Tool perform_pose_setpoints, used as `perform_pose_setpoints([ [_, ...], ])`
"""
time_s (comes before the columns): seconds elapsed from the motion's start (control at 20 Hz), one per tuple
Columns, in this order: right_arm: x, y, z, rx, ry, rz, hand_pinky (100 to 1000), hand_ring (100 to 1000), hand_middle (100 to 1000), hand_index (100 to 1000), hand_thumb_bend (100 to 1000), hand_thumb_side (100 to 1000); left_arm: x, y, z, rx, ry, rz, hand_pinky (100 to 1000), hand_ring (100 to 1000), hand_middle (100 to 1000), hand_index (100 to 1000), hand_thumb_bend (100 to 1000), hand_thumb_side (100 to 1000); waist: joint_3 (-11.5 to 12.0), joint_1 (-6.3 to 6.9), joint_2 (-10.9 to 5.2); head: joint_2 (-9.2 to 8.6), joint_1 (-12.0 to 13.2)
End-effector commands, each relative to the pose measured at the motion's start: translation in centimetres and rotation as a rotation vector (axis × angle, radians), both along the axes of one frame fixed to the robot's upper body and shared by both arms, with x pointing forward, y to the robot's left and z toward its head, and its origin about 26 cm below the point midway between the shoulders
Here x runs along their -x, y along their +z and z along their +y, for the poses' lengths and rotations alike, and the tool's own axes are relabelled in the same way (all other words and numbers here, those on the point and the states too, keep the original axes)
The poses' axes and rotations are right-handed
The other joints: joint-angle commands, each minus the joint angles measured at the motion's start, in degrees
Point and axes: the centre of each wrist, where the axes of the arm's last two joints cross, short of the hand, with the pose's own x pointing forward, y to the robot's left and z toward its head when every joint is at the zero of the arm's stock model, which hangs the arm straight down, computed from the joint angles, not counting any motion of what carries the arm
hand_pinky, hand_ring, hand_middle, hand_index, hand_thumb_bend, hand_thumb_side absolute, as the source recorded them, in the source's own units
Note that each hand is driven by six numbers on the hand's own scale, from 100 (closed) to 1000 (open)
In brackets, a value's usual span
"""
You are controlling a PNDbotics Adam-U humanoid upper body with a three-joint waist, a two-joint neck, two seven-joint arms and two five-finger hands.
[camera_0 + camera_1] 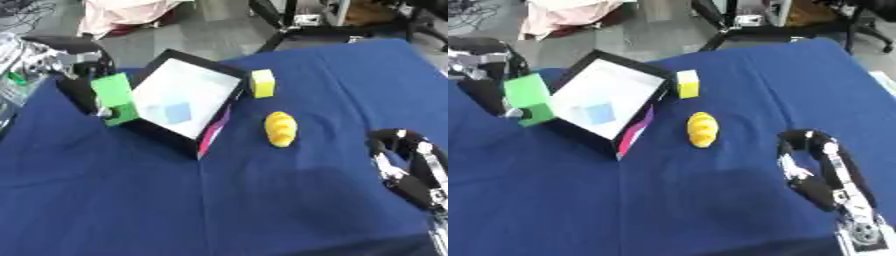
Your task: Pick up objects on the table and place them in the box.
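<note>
Well, in the left eye view a black-walled, white-floored open box [185, 100] sits tilted on the dark blue tablecloth [262, 200], with a pale blue square [178, 113] lying inside it and a strip of pink showing along its near right wall. The robot's left hand [87, 85], black with silver parts, is at the box's left edge with its fingers closed round a bright green rectangular block [115, 99], which is held in the air by the box's left corner, partly over the rim. Just beyond the box's right corner a small yellow cube [262, 83] rests on the cloth. Nearer, and a little apart from the box, lies a yellow ridged oval lump [280, 129]. The right hand [404, 167] rests near the lower right edge, clear of everything, with its fingers curved inward and nothing in them.

From the right eye view the same layout holds. The right hand [820, 170] shows more fully here, its fingers bent in a hook over bare cloth, well apart from the yellow lump [702, 129]. The left hand [487, 75] is partly cut by the frame edge, the green block [528, 99] in its clasp beside the box [605, 97].
</note>
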Motion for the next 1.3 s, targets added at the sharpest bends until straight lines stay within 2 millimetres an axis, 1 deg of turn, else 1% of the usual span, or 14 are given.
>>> perform_pose_setpoints([
  [0.05,-0.1,0.4,-0.1,0.011,0.006,-0.011,718,662,559,681,100,463,-1.9,0.9,-0.2,-0.010,0.079,-0.050,690,502,472,652,406,293,-0.27,-0.28,-1.32,-0.11,0.09],
  [0.25,-0.1,0.4,0.1,0.004,0.011,-0.012,718,663,560,681,100,462,-5.0,-1.0,-2.2,0.017,0.117,-0.072,699,510,477,659,433,295,-0.78,-0.63,-0.98,-0.11,0.41],
  [0.4,-0.2,0.4,0.3,-0.002,0.018,-0.015,718,663,561,681,100,463,-6.5,-3.0,-3.6,0.054,0.122,-0.075,702,513,479,660,447,294,-1.29,-1.01,-0.72,-0.11,0.70],
  [0.55,-0.3,0.5,0.4,-0.008,0.023,-0.019,718,663,562,681,100,462,-7.3,-4.5,-4.6,0.081,0.120,-0.084,703,514,479,660,458,300,-1.76,-1.27,-0.50,-0.11,1.13],
  [0.8,-0.4,0.6,0.6,-0.012,0.030,-0.021,718,664,563,681,100,462,-7.7,-6.2,-5.4,0.118,0.119,-0.089,705,518,482,663,485,309,-2.11,-1.36,-0.28,-0.11,1.39],
  [0.85,-0.4,0.6,0.6,-0.013,0.030,-0.022,718,664,563,681,100,462,-7.8,-6.6,-5.5,0.126,0.119,-0.089,709,528,492,676,524,326,-2.14,-1.39,-0.25,-0.11,1.34],
  [0.9,-0.4,0.6,0.6,-0.013,0.030,-0.022,718,664,564,681,100,462,-7.8,-6.8,-5.5,0.134,0.120,-0.090,711,530,495,678,535,328,-2.17,-1.41,-0.23,-0.11,1.31],
  [0.95,-0.4,0.6,0.6,-0.014,0.030,-0.023,718,664,564,681,100,462,-7.8,-7.1,-5.5,0.144,0.120,-0.095,718,542,506,691,577,345,-2.18,-1.44,-0.21,-0.11,1.30],
  [1.05,-0.5,0.6,0.6,-0.014,0.031,-0.024,718,664,564,681,100,463,-7.7,-7.5,-5.5,0.162,0.121,-0.103,740,571,543,730,627,368,-2.20,-1.49,-0.19,-0.11,1.24],
  [1.1,-0.5,0.6,0.6,-0.014,0.031,-0.024,718,664,565,681,100,463,-7.7,-7.6,-5.5,0.167,0.119,-0.103,758,605,587,789,702,397,-2.20,-1.50,-0.18,-0.11,1.23],
  [1.15,-0.5,0.6,0.6,-0.014,0.031,-0.024,718,664,565,681,100,462,-7.7,-7.7,-5.4,0.171,0.117,-0.099,771,629,618,824,729,405,-2.18,-1.51,-0.18,-0.11,1.23],
  [1.25,-0.5,0.6,0.6,-0.014,0.030,-0.024,718,665,566,681,100,463,-7.6,-7.5,-5.2,0.165,0.116,-0.097,805,706,706,884,790,435,-2.14,-1.50,-0.19,-0.11,1.26],
  [1.3,-0.5,0.6,0.6,-0.013,0.030,-0.024,718,665,566,681,100,463,-7.6,-7.3,-5.0,0.159,0.116,-0.096,812,719,721,894,805,444,-2.11,-1.50,-0.20,-0.11,1.28],
])
